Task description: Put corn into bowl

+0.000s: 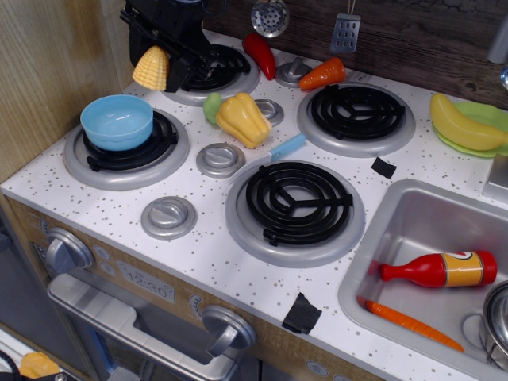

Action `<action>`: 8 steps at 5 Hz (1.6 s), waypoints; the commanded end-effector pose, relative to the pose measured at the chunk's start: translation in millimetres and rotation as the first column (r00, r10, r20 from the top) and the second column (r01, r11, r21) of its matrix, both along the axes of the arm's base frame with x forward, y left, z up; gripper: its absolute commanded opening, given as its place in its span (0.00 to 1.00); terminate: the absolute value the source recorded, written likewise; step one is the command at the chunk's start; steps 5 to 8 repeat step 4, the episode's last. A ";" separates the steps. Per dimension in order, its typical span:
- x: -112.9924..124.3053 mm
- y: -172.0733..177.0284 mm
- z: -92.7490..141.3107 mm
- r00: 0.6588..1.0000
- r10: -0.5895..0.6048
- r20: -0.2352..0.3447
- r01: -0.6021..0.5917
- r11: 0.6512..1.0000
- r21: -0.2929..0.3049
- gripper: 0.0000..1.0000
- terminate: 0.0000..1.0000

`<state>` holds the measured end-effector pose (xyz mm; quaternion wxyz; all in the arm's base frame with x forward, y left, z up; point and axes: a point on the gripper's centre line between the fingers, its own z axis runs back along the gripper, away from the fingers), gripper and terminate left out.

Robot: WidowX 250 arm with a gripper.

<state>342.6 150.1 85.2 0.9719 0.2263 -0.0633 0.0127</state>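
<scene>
One corn (pixel 152 68) hangs gripped in the black jaws (tip up) near the bench's back-left corner. Just toward the front edge sits the bowl (pixel 117 121), apart from it.

On the speckled white surface (pixel 198 262) a yellow bell pepper (pixel 242 119) lies between the burners, a banana (pixel 463 125) rests on a green plate (pixel 492 115), and the sink (pixel 413 230) (right side) holds a red bottle (pixel 439 269) beside a carrot (pixel 411 323).
</scene>
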 end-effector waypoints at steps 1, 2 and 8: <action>-8.1 27.7 10.9 0.997 -0.009 0.073 0.009 1.000 0.001 1.00 0.00; -8.9 33.7 11.1 0.997 -0.047 0.054 0.046 0.999 0.012 1.00 0.00; -8.9 33.7 11.1 0.997 -0.047 0.054 0.046 0.999 0.012 1.00 1.00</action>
